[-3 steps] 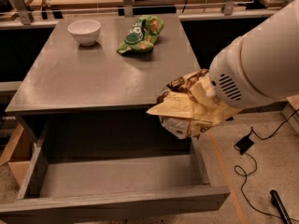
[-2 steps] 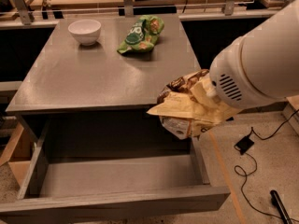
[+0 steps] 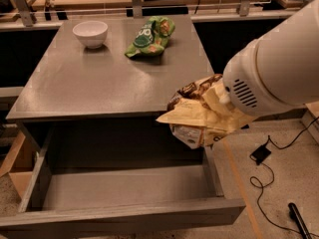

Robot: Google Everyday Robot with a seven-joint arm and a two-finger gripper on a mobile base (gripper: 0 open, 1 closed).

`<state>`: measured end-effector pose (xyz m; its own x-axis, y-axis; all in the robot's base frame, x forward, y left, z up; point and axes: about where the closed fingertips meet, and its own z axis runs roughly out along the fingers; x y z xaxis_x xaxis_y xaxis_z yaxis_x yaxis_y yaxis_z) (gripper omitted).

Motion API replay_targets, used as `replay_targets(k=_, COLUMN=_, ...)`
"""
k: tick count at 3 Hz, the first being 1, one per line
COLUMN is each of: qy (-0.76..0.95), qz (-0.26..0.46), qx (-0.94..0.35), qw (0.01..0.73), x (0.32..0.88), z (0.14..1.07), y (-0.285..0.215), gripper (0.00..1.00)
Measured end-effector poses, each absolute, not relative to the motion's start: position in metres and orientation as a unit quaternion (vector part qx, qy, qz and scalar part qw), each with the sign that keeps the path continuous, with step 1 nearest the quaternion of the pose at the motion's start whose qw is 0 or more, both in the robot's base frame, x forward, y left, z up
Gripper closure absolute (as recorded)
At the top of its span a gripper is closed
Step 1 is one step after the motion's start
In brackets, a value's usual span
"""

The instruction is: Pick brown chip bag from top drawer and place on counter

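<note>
The brown chip bag [image 3: 192, 126] hangs in the air at the right front corner of the counter [image 3: 99, 83], above the right end of the open top drawer [image 3: 124, 188]. Its dark top, cream edge and white label show. My gripper [image 3: 215, 107] is at the end of the big white arm [image 3: 279, 63], which comes in from the right. It is shut on the bag's right side and mostly hidden by the bag and the arm. The drawer is pulled out and its grey inside is bare.
A green chip bag [image 3: 149, 36] and a white bowl [image 3: 90, 33] sit at the back of the counter. Black cables [image 3: 264, 173] lie on the floor to the right. A cardboard box [image 3: 12, 168] stands at the left of the drawer.
</note>
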<state>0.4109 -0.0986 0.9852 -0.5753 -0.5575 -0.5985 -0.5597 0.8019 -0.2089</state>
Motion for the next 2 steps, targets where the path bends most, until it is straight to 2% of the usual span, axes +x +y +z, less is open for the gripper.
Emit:
replay_targets(k=1, qy=0.887, qz=0.002, qx=-0.315, qw=0.337, x=0.411, z=0.985, y=-0.098, gripper=1.0)
replay_targets(k=2, qy=0.869, qz=-0.001, qx=-0.331, qw=0.368, x=0.451, z=1.007, y=-0.087, gripper=1.0)
